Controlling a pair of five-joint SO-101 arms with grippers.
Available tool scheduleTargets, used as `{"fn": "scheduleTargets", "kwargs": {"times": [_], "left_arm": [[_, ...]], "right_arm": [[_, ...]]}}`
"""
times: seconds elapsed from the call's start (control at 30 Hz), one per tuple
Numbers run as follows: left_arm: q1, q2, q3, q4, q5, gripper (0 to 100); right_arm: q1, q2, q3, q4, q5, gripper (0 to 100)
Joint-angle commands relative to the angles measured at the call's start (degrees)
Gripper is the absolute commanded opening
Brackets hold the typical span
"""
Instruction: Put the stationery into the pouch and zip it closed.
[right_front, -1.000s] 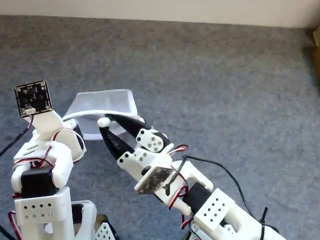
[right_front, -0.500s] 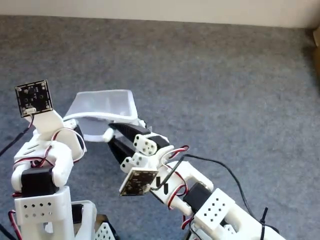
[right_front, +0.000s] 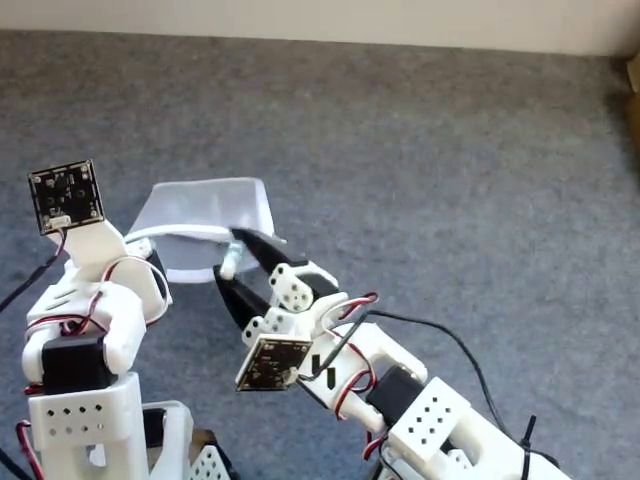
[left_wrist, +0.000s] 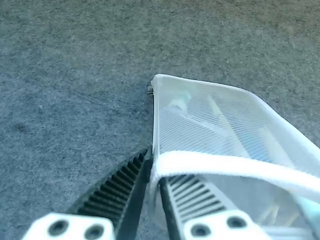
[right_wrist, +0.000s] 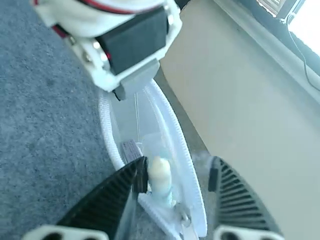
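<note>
A translucent white mesh pouch (right_front: 212, 212) lies on the grey carpet with its mouth held up. My left gripper (left_wrist: 152, 162) is shut on the pouch's white rim (left_wrist: 225, 167), at the pouch's left corner in the high view. Several pieces show through the mesh (left_wrist: 200, 112). My right gripper (right_front: 228, 252) hovers at the pouch mouth, open. A small white stick-shaped piece of stationery (right_wrist: 160, 175) stands upright in the mouth against one black finger (right_wrist: 125, 187); the other finger (right_wrist: 227, 185) is well apart from it. The same piece (right_front: 228, 262) hangs between the fingertips in the high view.
Grey carpet (right_front: 450, 150) stretches free to the back and right of the pouch. A pale wall strip (right_front: 320, 15) runs along the far edge. The left arm's body (right_front: 85, 330) stands close beside the right arm's wrist (right_front: 290, 340).
My right gripper has turned a little and shifted slightly right at the pouch mouth. The white piece went from sitting at the fingertips to standing upright lower down. The left arm has not moved.
</note>
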Motion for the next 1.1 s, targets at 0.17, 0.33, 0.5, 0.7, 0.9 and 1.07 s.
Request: {"fn": "scheduleTargets", "kwargs": {"times": [0.17, 0.33, 0.5, 0.7, 0.9, 1.07], "left_arm": [[-0.7, 0.0, -0.3, -0.3, -0.6, 1], [-0.7, 0.0, -0.3, -0.3, -0.7, 1], [-0.7, 0.0, -0.3, -0.3, -0.7, 1], [-0.7, 0.0, -0.3, -0.3, -0.7, 1], [-0.7, 0.0, -0.2, -0.6, -0.7, 1], [-0.7, 0.0, -0.2, -0.5, -0.7, 1]], "right_arm": [[0.0, -1.5, -2.6, 0.1, 0.2, 22.1], [0.0, -3.5, -2.7, 0.2, 0.2, 22.1], [1.2, -11.1, -2.7, 9.3, -0.4, 22.1], [6.6, -19.7, -2.7, 21.7, -12.0, 22.1], [7.3, -21.9, -0.7, 24.2, -17.8, 22.1], [7.3, -20.8, 3.0, 24.0, -20.7, 22.1]]}}
